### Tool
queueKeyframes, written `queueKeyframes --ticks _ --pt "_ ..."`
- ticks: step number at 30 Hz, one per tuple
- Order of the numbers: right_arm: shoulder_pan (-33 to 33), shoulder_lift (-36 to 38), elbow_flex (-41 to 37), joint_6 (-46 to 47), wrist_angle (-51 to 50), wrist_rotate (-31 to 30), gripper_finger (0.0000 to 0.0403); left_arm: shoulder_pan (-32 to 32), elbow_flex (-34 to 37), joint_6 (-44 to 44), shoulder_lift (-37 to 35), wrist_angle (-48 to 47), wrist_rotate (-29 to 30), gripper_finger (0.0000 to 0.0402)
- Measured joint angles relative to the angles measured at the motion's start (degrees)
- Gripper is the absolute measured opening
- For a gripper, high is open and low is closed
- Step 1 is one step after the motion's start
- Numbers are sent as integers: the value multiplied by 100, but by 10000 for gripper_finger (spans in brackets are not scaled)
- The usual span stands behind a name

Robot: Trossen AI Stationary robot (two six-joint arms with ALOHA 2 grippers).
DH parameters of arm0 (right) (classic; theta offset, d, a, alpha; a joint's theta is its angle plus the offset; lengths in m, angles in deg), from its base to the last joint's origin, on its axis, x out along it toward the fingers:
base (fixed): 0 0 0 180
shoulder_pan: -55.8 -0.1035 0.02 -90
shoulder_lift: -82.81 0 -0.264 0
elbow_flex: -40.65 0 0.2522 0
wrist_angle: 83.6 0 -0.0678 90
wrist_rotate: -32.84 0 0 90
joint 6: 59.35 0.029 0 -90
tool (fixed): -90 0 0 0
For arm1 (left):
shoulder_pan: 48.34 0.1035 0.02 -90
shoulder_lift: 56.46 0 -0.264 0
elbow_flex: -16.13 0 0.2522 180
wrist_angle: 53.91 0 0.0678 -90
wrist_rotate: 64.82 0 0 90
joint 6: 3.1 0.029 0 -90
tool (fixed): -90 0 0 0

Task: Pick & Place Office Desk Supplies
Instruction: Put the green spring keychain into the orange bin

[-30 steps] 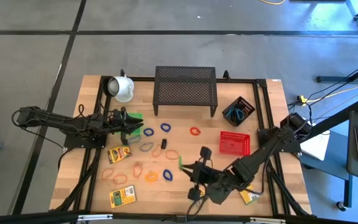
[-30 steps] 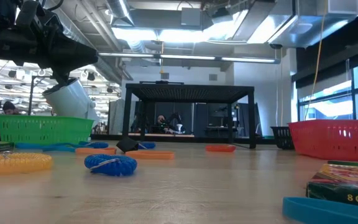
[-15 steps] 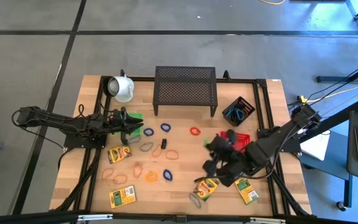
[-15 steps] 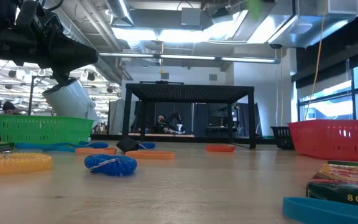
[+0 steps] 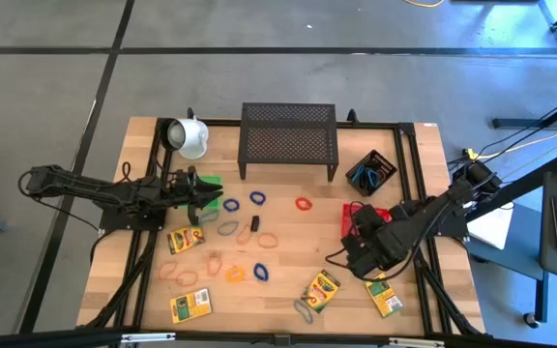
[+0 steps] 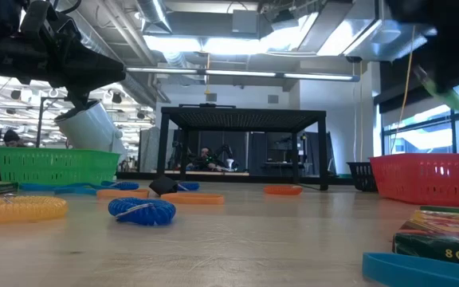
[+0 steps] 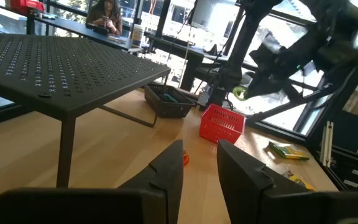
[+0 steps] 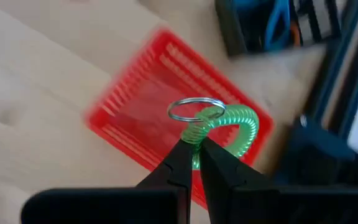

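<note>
My right gripper [image 5: 356, 213] is shut on a green coiled loop [image 8: 238, 127] with a metal ring [image 8: 194, 109], above the red basket [image 8: 135, 124] at the table's right. The loop shows blurred in the low view [image 6: 443, 92]. My left gripper [image 5: 208, 192] hangs open and empty by the green basket [image 5: 211, 180]. Rubber-band loops, blue [image 5: 230, 205], red [image 5: 304, 204], grey [image 5: 227, 228] and orange [image 5: 266, 239], and a black clip [image 5: 254, 223] lie flat mid-table. Crayon boxes [image 5: 186, 239] [image 5: 321, 288] [image 5: 190, 306] [image 5: 383, 296] lie flat on the wood. My right gripper pinches the green coil at its end beside the metal ring [image 8: 196, 135], between its two fingertips. The fingers come from above, pointing down. The coil curls out past the fingertips, lifted clear over the red basket.
A black mesh rack [image 5: 288, 140] stands at the far middle and a white mug [image 5: 190, 137] lies at the far left. A black basket [image 5: 370, 172] with blue items stands behind the red one. A grey loop [image 5: 304, 307] lies near the front edge.
My right gripper has sunk lower from the near middle of the table and swung toward the far right, carrying the green coil clear of the table to above the red basket. A crayon box near the front edge is uncovered.
</note>
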Motion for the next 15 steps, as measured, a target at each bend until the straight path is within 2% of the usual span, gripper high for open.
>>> queueKeyframes --ticks 5,10,15 --pt "0 51 -803 81 784 621 22 0 0 2 2 0 0 91" --pt "35 55 -1226 51 1279 667 23 -2 0 4 0 0 0 91" --pt "139 55 -1331 64 1319 643 23 0 0 4 2 0 0 91"
